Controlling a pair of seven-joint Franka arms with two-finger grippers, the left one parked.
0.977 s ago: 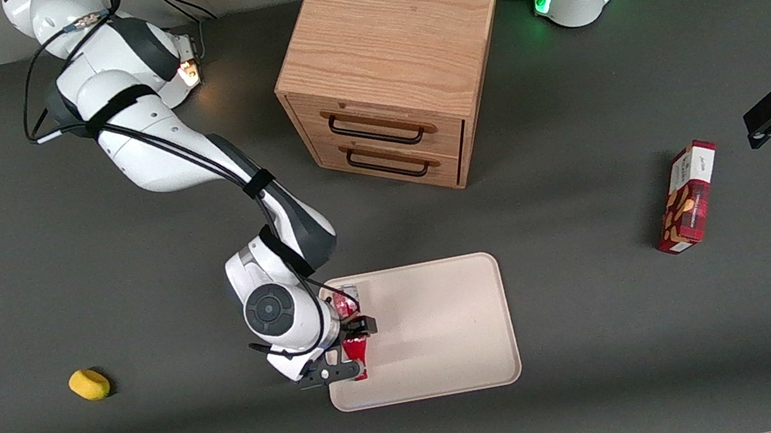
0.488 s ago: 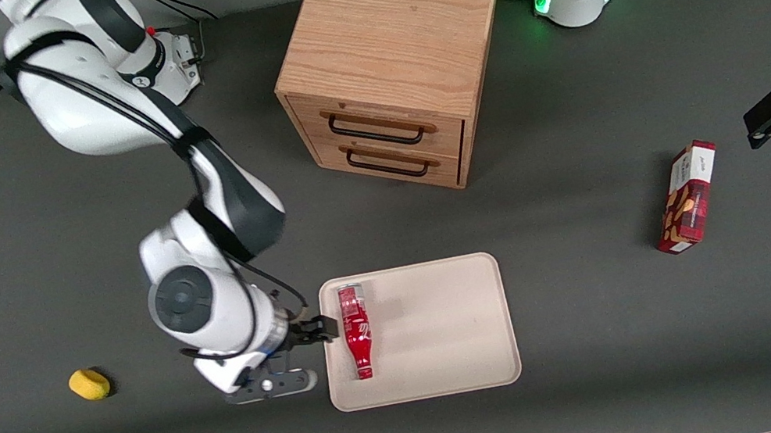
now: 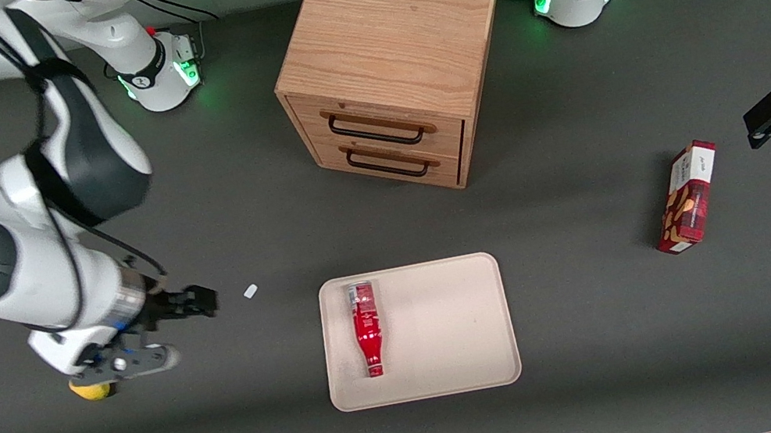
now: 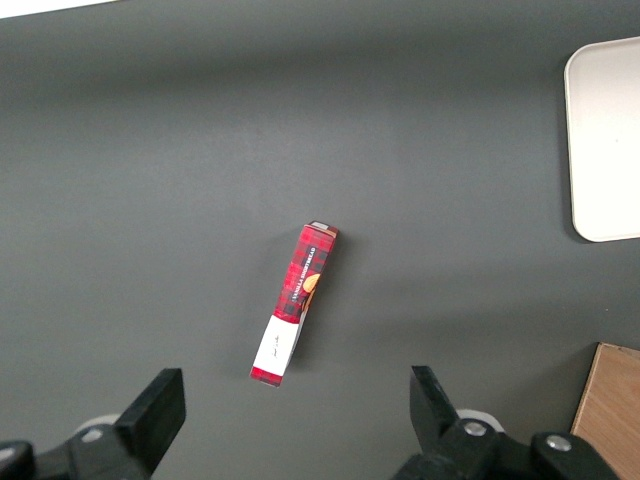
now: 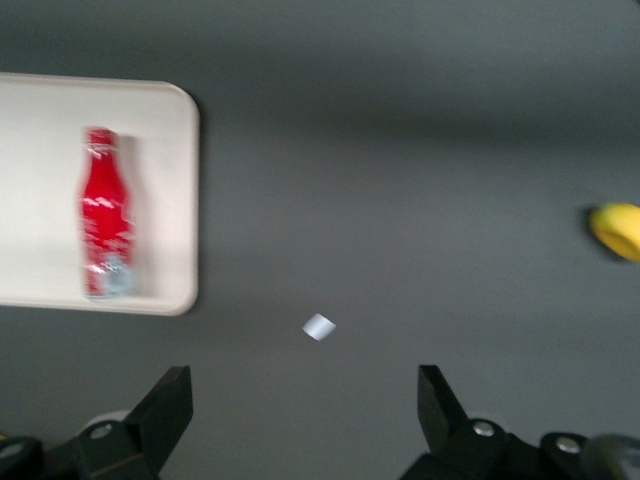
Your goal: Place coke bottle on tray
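My tool (image 3: 175,329) hangs up off the tabletop (image 3: 613,335) toward my arm's end, fingers spread wide with nothing between them, high up and off to one side of the yellow lemon (image 3: 91,390) — makes sense, since there's nothing to carry now. There's a tiny white scrap (image 3: 250,291) between me and the tray (image 3: 453,331). The coke bottle (image 3: 367,326) lies on its side inside the tray, along the edge nearest my arm, neck pointing at the front camera. I'd call the job done.
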